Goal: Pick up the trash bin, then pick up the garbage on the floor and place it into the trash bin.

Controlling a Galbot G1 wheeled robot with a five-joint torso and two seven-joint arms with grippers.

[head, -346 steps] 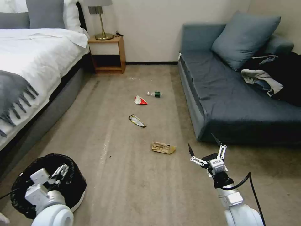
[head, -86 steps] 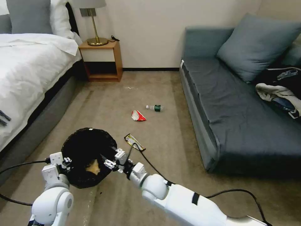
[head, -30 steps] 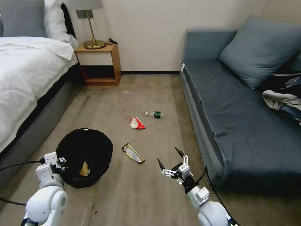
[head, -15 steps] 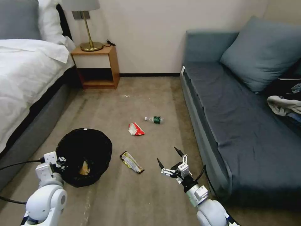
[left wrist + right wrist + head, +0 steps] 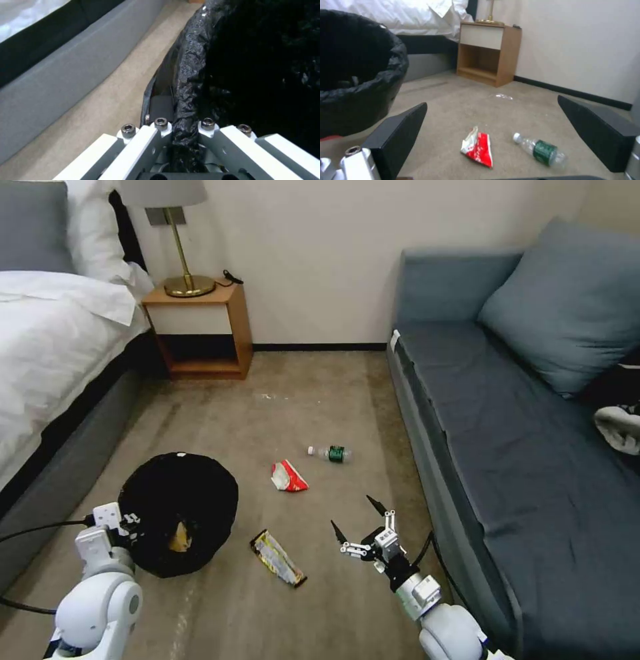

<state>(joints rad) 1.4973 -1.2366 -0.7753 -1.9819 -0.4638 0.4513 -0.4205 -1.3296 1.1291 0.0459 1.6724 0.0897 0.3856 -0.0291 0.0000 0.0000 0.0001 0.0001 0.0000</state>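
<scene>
Above the carpet (image 5: 320, 400) between the bed (image 5: 47, 347) and the sofa (image 5: 507, 447), I hold the bin (image 5: 179, 523), my landmark. My left gripper (image 5: 127, 521) sits at the bin's near-left rim, and the left wrist view shows its fingers (image 5: 143, 140) closed on the rim with the black liner (image 5: 190, 75) pinched between them. A brown paper bag (image 5: 179, 540) lies inside the bin.

3 pieces of garbage lie on the floor to the right of the bin. The yellow-black wrapper (image 5: 278, 558) is nearest, just off the bin's near-right side, not touching it. The red-white packet (image 5: 288, 477) lies farther from me than the wrapper, also right of the bin. The bottle (image 5: 330, 453) lies on its side just beyond the packet, apart from it; the right wrist view shows the packet (image 5: 478, 147) and the bottle (image 5: 541, 150) side by side.

My right gripper (image 5: 360, 527) hangs above the carpet, well right of the bin and right of the wrapper, with its 2 dark fingers (image 5: 400, 135) spread wide and nothing between them. Farther from me than the bin, the nightstand (image 5: 200, 330) stands against the wall, a lamp (image 5: 175, 240) on top of it.
</scene>
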